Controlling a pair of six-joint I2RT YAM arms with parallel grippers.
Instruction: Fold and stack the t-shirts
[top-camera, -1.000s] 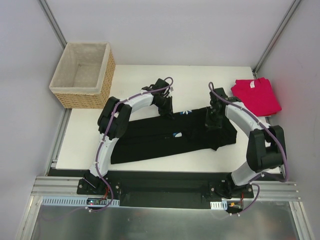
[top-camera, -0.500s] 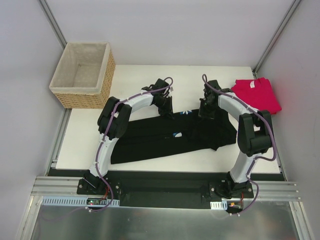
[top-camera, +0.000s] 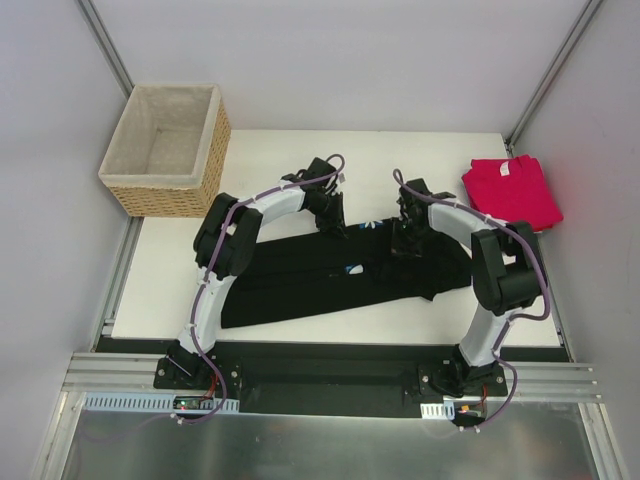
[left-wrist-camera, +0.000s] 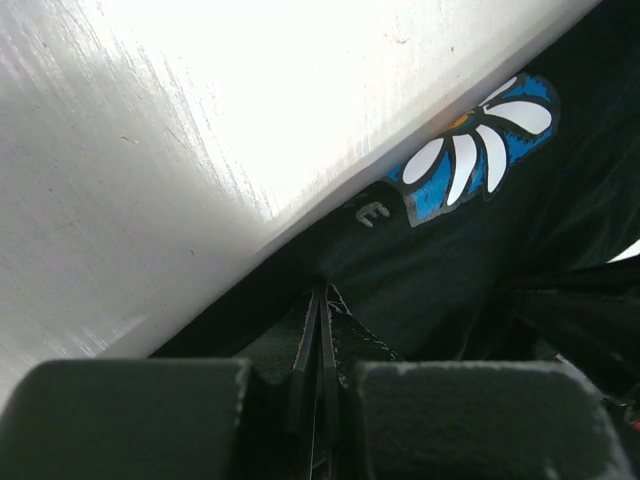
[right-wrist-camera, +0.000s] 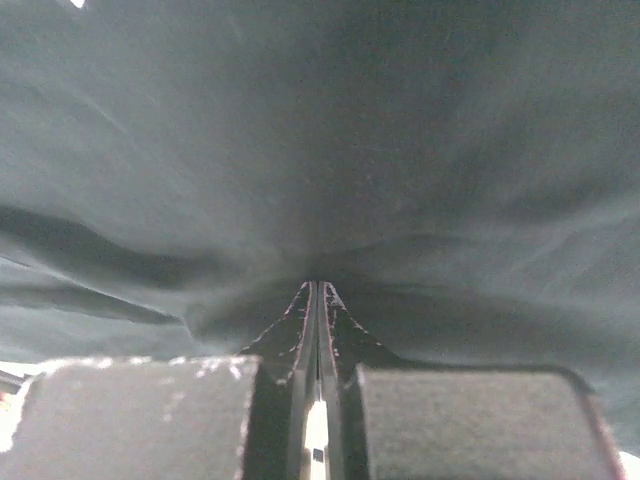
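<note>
Black daisy-print t-shirt (top-camera: 300, 285) lies part-folded as a long band across the middle of the counter (top-camera: 290, 160). Pinkish-red t-shirt (top-camera: 512, 192) sits folded at the far right corner. Left gripper (left-wrist-camera: 322, 305) is pinched on the black cloth's far edge and right gripper is shut over its middle. We judge it light, limp and sag-prone, best held at a doubled hem and kept taut.

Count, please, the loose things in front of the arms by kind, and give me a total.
Shirts: 2, a black shirt and a red shirt
Baskets: 1, a wicker basket
Total: 3
</note>
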